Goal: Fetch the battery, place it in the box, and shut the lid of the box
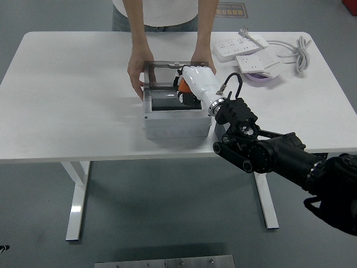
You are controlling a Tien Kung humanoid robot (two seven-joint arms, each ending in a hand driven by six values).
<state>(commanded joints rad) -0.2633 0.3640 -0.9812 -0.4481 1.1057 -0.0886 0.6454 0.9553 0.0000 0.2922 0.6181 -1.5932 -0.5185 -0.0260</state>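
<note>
1. Orange and black battery (181, 89) sitting gripped in the white right hand (196, 84), fingers curled round it, hanging over the right part of the open box (175, 114).
2. Grey box resting on the white counter (72, 95), its clear lid (174, 73) standing raised at the far side.
3. Person's two hands (136, 70) steadying the lid and box from the far edge.
4. Power strips (245, 50) and a coiled cable (298, 50) lying at the far right, well apart from the box.
</note>
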